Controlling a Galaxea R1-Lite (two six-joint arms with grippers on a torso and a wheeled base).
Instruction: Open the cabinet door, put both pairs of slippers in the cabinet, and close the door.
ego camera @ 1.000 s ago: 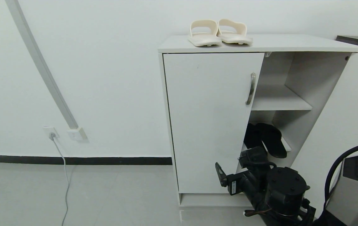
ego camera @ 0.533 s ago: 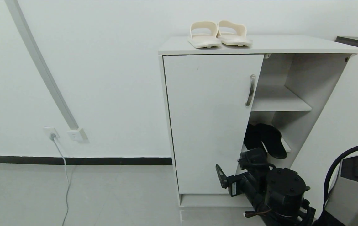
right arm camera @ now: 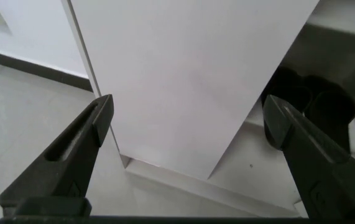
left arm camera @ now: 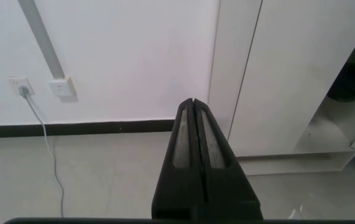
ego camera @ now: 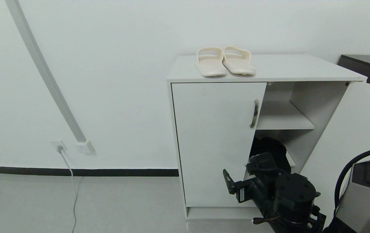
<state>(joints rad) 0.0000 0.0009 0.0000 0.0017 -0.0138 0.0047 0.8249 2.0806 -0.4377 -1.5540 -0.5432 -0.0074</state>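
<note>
Your left hand (left arm camera: 193, 146) has its fingers pressed together, empty, low beside the cabinet (ego camera: 301, 68). The cream slippers (ego camera: 225, 61) sit side by side on its top. The black slippers (ego camera: 271, 147) lie on the lower shelf. Your right hand (right arm camera: 188, 106) is spread wide, empty, near the closed left door (ego camera: 217, 139). The right door (ego camera: 350, 129) stands open.

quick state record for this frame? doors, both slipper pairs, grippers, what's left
cabinet: white, two doors
left door: shut
right door: swung open
cream slippers: side by side on the cabinet top, outside
black slippers: inside the open side, low down
left gripper: shut, holding nothing
right gripper: open, holding nothing, low in front of the left door's free edge, near the black slippers
remaining: cream slippers in, right door closed
</note>
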